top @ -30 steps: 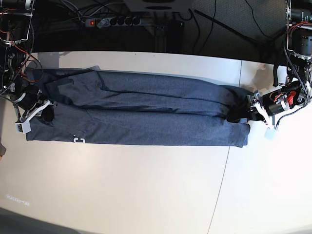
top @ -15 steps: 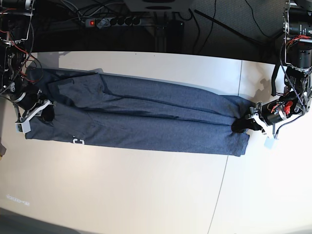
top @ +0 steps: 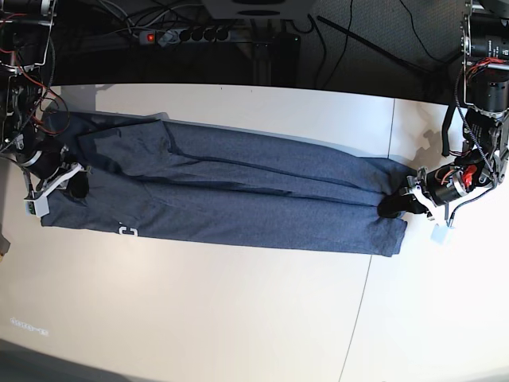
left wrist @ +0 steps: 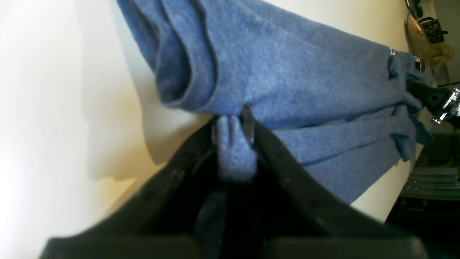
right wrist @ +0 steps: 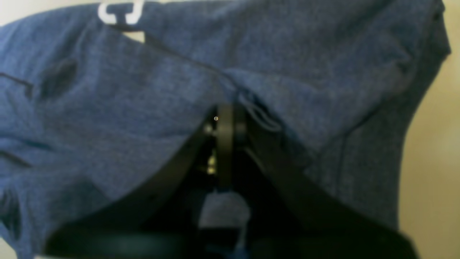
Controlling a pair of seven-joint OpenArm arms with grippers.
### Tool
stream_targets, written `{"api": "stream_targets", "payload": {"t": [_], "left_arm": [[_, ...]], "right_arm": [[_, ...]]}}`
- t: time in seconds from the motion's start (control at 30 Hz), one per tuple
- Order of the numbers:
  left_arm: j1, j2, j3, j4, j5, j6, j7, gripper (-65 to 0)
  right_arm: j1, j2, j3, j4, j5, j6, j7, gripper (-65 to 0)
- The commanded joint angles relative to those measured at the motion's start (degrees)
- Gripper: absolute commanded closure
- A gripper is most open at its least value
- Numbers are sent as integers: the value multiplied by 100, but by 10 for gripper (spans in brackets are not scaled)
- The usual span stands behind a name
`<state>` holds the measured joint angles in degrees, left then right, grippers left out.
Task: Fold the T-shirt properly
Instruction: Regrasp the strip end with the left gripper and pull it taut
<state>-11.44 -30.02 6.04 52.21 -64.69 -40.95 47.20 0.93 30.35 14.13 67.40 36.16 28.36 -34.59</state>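
Observation:
The blue-grey T-shirt [top: 238, 195] lies folded into a long band across the white table [top: 238, 310], stretched between my two grippers. A bit of white lettering [top: 128, 231] shows at its front left edge. My left gripper [top: 395, 204], on the base view's right, is shut on the shirt's right end; the left wrist view shows a fold of cloth [left wrist: 234, 151] pinched between its fingers. My right gripper [top: 73, 183], on the base view's left, is shut on the shirt's left end; cloth [right wrist: 201, 72] drapes over its fingertips in the right wrist view.
A power strip [top: 187, 35] and cables lie behind the table's back edge. A seam in the table [top: 362, 302] runs front to back at the right. Bare table lies in front of the shirt.
The left gripper has pulled the shirt's right end a little toward the front, drawing the band tighter. The right gripper has stayed in place.

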Motion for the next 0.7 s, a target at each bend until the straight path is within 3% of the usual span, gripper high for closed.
{"api": "stream_targets", "payload": {"t": [0.0,0.33,0.37,0.5,0.67], "left_arm": [[-33,-192,-9,-11,284,95,149,0],[-61,-304,-7,-11,238,95,284,0],[-61,-304,-9,-11,238,95,302,0],[-66,-326,-9,-11,238,95,326,0],[-63,-509,-24,-9,236,95,339,0]], "right_arm": [[20,105,26,9,-13,448,-210,0],[20,105,26,374,162,450,-212,0],[20,105,26,452,162,450,-214,-11],[17,105,26,863,343,448,-372,-185],[17,107,50,1460,396,448,-566,-193]]}}
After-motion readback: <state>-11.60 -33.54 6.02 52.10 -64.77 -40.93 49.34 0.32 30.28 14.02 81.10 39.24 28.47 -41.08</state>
